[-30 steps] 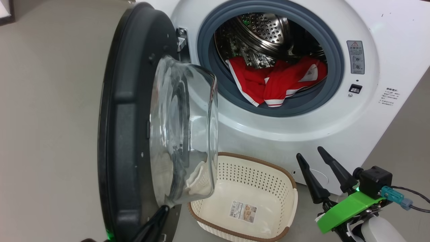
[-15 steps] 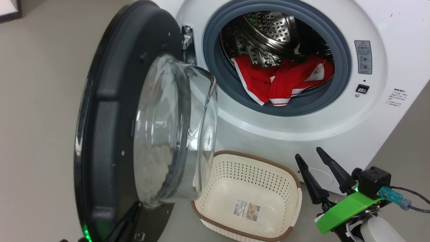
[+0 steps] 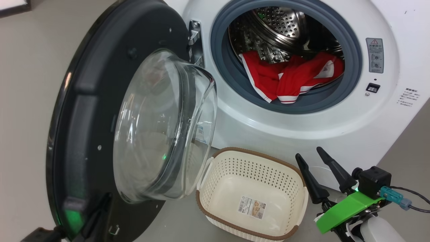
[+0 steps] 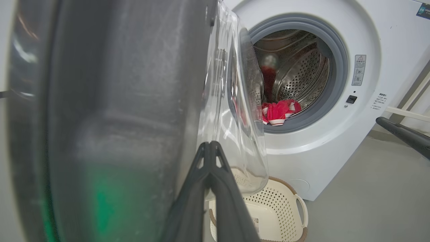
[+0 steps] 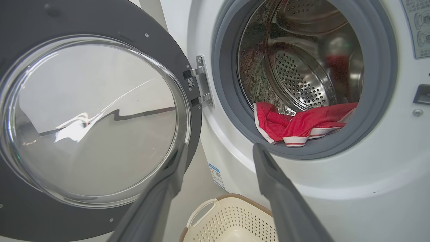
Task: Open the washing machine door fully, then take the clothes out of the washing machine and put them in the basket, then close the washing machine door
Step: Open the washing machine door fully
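The washing machine [image 3: 336, 127] is white, and its door [image 3: 84, 117] hangs open to the left with the glass bowl facing me. Red clothes [image 3: 292, 79] with white trim lie at the drum's front lip, partly over the grey ring. The cream basket [image 3: 255, 154] stands empty on the floor below the opening. My left gripper [image 3: 99, 211] is shut with nothing in it, its fingers lying against the lower inner face of the door [image 4: 117, 101]; its tips [image 4: 210, 144] meet just beside the glass. My right gripper [image 3: 308, 151] is open, low right of the basket and in the air before the machine.
In the right wrist view the open right gripper [image 5: 220, 148] points between the door [image 5: 90, 111] and the clothes [image 5: 302, 124], with the basket [image 5: 228, 215] beneath. Grey floor spreads left of the door and right of the machine [image 4: 319, 151].
The door has swung wider open to the left, and my left gripper has gone left with it. The head camera has shifted a little. My right gripper has stayed put.
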{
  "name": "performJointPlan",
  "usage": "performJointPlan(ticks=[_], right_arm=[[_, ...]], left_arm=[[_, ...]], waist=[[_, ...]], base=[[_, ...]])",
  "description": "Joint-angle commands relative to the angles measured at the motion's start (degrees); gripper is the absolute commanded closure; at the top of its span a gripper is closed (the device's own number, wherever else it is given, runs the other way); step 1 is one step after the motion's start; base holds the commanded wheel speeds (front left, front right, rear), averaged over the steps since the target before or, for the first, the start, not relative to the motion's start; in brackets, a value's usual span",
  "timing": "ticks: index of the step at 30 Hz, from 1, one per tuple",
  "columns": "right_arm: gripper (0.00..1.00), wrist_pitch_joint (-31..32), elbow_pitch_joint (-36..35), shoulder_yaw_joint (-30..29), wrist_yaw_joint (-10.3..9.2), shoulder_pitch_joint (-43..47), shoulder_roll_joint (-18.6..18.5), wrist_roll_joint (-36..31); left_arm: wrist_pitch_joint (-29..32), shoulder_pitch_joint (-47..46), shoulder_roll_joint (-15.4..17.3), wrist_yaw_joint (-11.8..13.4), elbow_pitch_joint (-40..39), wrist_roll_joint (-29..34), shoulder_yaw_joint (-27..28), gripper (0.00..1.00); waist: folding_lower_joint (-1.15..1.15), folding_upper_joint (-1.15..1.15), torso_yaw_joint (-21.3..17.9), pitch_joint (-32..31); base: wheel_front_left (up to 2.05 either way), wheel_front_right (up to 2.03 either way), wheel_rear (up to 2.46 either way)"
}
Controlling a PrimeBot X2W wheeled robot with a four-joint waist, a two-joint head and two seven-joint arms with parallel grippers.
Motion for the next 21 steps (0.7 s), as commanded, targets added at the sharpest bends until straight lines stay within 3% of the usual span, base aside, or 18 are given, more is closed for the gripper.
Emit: performJointPlan(ticks=[1, 12, 21], right_arm=[[0.0, -0.68, -1.24, 0.64, 0.09, -0.74, 0.14, -0.26], [0.0, -0.68, -1.18, 0.46, 0.09, -1.13, 0.37, -0.34], [0.0, -0.68, -1.13, 0.7, 0.09, -1.78, 0.18, -0.43]], left_arm=[[-0.01, -3.0, 2.66, 1.13, -0.1, -1.06, 3.91, 1.0], [1.49, -5.65, 4.3, -0.27, 4.04, -4.2, 6.61, 1.0], [2.38, -9.76, 5.31, -2.82, 10.2, -6.28, 8.13, 1.0]], waist=[[0.0, 0.0, 0.38, 0.13], [0.0, 0.0, 1.7, 0.84], [0.0, 0.0, 1.98, 1.99]], base=[[0.0, 0.0, 0.0], [0.0, 0.0, 0.0], [0.0, 0.0, 0.0]])
